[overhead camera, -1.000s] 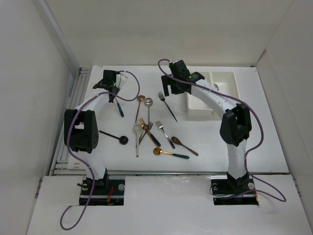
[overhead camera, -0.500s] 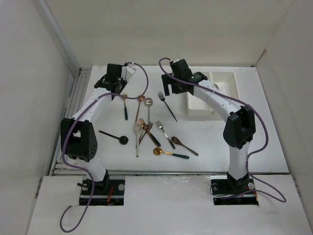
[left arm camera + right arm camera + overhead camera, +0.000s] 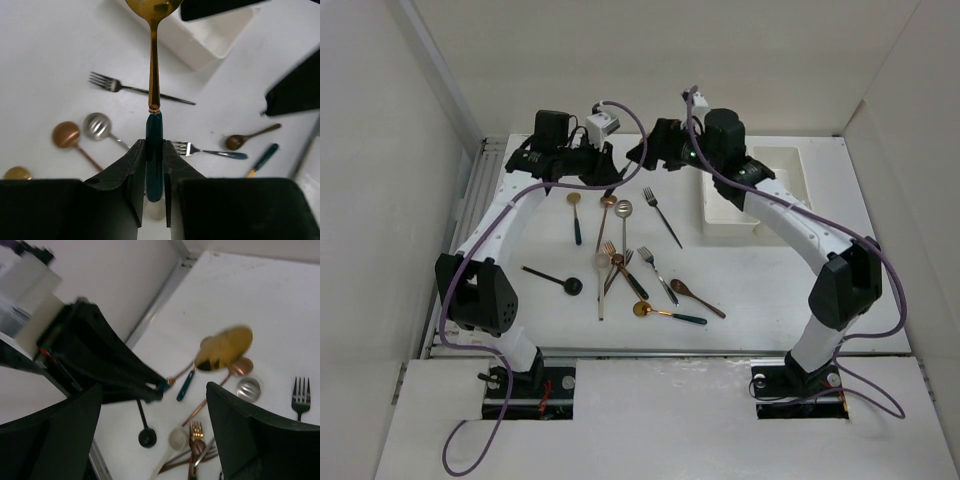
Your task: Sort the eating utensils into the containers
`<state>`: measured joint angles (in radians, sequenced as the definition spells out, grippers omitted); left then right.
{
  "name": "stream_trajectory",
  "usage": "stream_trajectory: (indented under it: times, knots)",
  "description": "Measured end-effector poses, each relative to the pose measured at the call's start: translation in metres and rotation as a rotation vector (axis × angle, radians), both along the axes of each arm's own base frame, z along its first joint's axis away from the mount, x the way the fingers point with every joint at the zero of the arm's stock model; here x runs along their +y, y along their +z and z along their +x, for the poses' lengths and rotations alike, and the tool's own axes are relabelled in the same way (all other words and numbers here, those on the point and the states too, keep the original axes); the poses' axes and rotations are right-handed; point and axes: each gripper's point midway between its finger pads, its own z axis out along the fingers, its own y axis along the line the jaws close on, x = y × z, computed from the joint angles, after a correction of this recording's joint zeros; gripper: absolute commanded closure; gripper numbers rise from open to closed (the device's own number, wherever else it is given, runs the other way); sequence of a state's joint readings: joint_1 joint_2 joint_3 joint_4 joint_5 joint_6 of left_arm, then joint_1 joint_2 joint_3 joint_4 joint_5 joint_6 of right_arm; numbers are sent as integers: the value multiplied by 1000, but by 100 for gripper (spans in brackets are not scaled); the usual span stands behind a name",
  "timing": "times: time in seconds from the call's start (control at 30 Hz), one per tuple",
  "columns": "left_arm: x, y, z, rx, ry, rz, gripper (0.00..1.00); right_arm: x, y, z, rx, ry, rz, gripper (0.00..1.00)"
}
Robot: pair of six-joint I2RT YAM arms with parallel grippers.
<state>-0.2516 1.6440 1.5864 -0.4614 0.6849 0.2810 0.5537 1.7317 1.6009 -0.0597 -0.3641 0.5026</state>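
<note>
My left gripper (image 3: 154, 160) is shut on the teal handle of a gold spoon (image 3: 153, 60) and holds it in the air at the back centre (image 3: 615, 172). The spoon's bowl (image 3: 223, 348) points at my right gripper (image 3: 642, 155), which is open and empty (image 3: 155, 415) just to its right. The containers (image 3: 782, 172) are white bins at the back right, partly hidden by the right arm. Several utensils lie mid-table: a gold spoon (image 3: 575, 215), a black fork (image 3: 663, 216), a slotted silver spoon (image 3: 623, 212) and a copper spoon (image 3: 607, 204).
Nearer the front lie a black spoon (image 3: 555, 278), a cream spoon (image 3: 601, 272), crossed forks (image 3: 620, 262), a silver fork (image 3: 656, 272), a brown spoon (image 3: 696, 296) and a gold teal-handled spoon (image 3: 666, 314). White walls enclose the table.
My left gripper has risen and moved right to the back centre. My right gripper has swung left and turned to face it.
</note>
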Motion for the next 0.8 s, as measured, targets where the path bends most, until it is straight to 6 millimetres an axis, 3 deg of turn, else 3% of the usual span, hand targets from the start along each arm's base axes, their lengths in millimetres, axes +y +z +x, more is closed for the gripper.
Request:
stream_trajectory:
  times: [0.07,0.17,0.57,0.73,0.8]
  knots:
    - [-11,4,-12,38,-56,-57,100,-1,17,3,-34,13,62,17]
    - [-21,12,-23,79,-105,-127,100,-1,25,4,-43,26,110,28]
    - [-40,48,-41,130,-211,-291,100,0,-6,-6,70,37,136,37]
    - [-42,51,-41,139,-210,-302,100,0,-3,-6,72,37,152,48]
    - [-42,50,-41,143,-205,-303,100,1,-1,-7,71,41,157,57]
